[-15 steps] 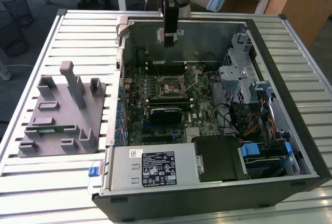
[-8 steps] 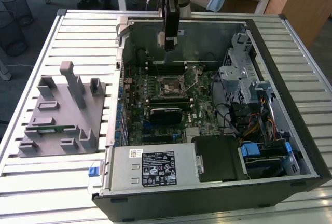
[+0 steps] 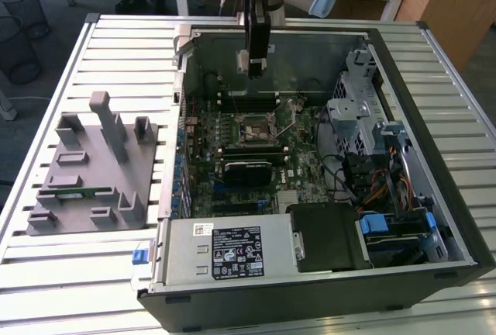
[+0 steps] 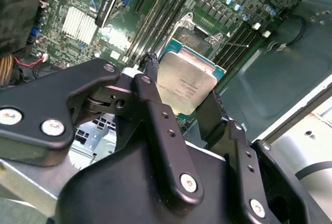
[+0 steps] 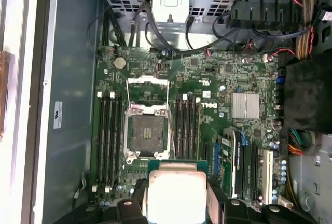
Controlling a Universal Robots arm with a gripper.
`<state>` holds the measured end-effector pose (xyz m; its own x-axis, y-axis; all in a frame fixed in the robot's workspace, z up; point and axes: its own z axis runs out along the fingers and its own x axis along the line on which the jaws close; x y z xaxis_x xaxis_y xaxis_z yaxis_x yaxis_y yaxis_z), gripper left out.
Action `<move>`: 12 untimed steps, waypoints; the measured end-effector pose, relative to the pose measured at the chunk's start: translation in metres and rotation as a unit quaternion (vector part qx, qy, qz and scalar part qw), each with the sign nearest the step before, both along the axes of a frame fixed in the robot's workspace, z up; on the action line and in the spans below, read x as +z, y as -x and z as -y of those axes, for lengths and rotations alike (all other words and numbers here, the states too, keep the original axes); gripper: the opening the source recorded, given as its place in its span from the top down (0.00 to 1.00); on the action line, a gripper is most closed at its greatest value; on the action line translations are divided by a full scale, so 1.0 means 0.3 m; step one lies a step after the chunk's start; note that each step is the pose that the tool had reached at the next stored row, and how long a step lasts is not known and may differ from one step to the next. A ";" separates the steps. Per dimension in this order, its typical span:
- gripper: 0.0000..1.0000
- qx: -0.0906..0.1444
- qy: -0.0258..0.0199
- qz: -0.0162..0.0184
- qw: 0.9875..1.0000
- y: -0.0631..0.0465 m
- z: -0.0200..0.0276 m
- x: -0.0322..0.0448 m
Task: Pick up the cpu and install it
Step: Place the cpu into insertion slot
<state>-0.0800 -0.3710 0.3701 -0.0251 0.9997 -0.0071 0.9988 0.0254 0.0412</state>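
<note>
Jaws clenched on the cpu [image 4: 187, 81], one black finger [image 4: 155, 115] on each of two opposite edges, pale silver lid facing the camera in both wrist views [image 5: 176, 195]. The cpu is carried in the air over the motherboard [image 5: 207, 86], flat side roughly level with the board and touching nothing but the jaws. Exterior view: the arm [image 3: 258, 29] reaches straight down into the open computer case [image 3: 465, 234], which lies on its side on the slatted worktop [image 3: 77, 273]; the tip hangs above the board, toward the case's far wall. Socket [image 5: 148, 133] is uncovered, its contact field bare, with the metal retention frame [image 5: 148, 86] flipped back. In the first wrist view the cpu sits just beside the socket, not over it; rows of memory slots [image 5: 106, 141] flank the socket on both sides. On the worktop at the exterior view's left stands a grey fixture block [image 3: 116, 157] holding a green memory stick [image 3: 77, 192], well apart from the case.
</note>
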 end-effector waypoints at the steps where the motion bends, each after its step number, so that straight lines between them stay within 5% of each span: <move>1: 0.46 0.000 0.000 0.000 1.000 -0.003 -0.002 -0.002; 12: 0.46 0.000 0.000 0.000 1.000 -0.010 -0.010 -0.041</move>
